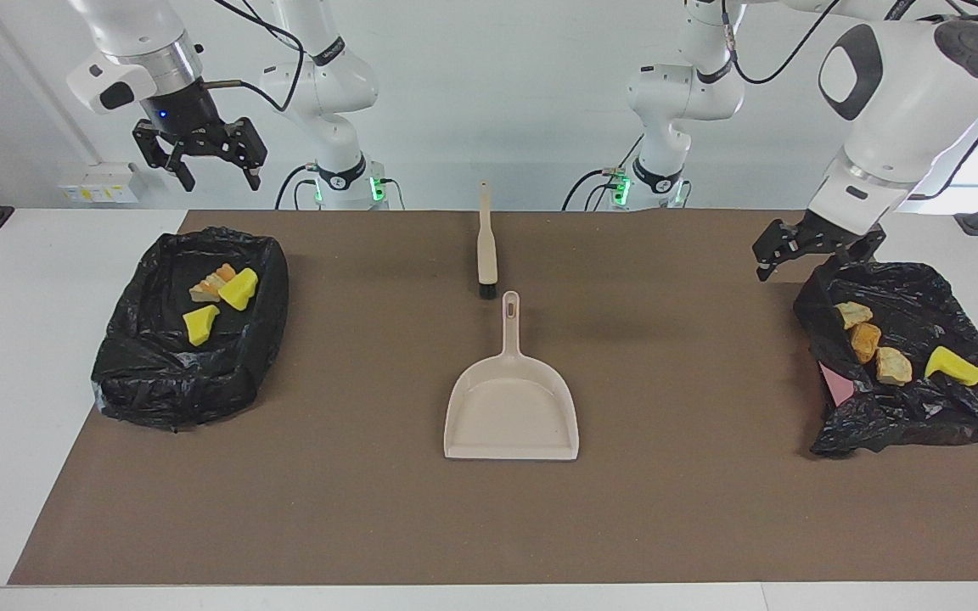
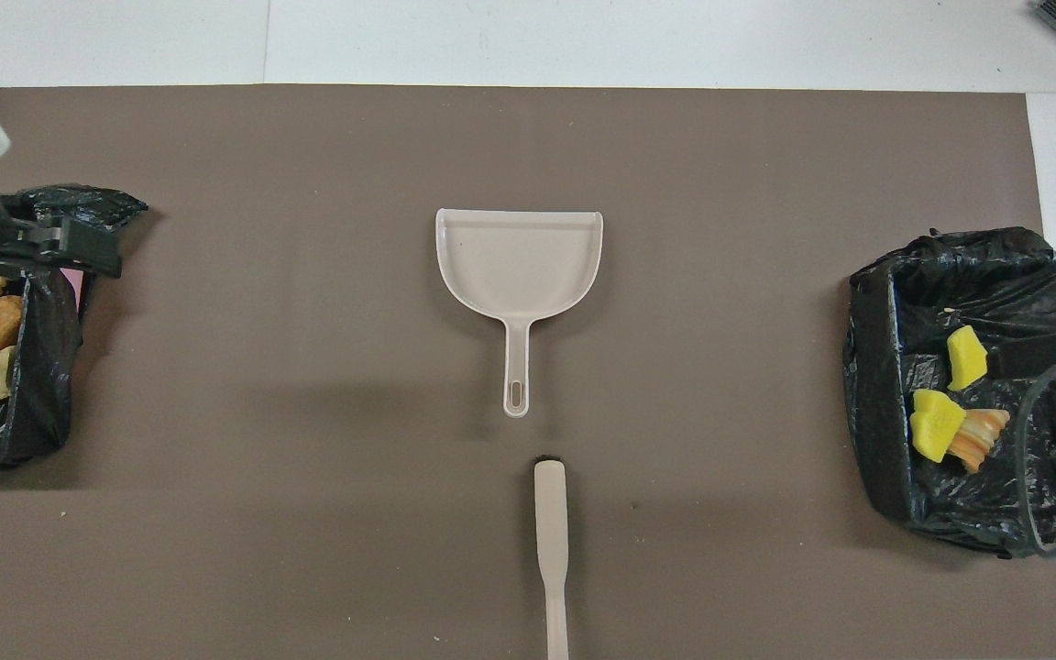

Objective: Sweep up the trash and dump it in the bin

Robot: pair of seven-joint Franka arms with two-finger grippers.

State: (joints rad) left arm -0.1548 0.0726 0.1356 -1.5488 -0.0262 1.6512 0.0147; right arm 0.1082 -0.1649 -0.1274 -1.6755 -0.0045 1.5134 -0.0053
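Trash fills both black-lined bins: you see three pieces in the bin at the facing view's 9 o'clock, four in the one at 3 o'clock. Your dustpan and brush lie mid-mat. Left gripper, jaws open and empty, hovers over the 3 o'clock bin's rim; right gripper, also open, hangs above the other.

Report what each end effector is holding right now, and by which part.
Nothing is held. The left end effector hangs open over the edge of one bag-lined bin; the right end effector hangs open above the other.
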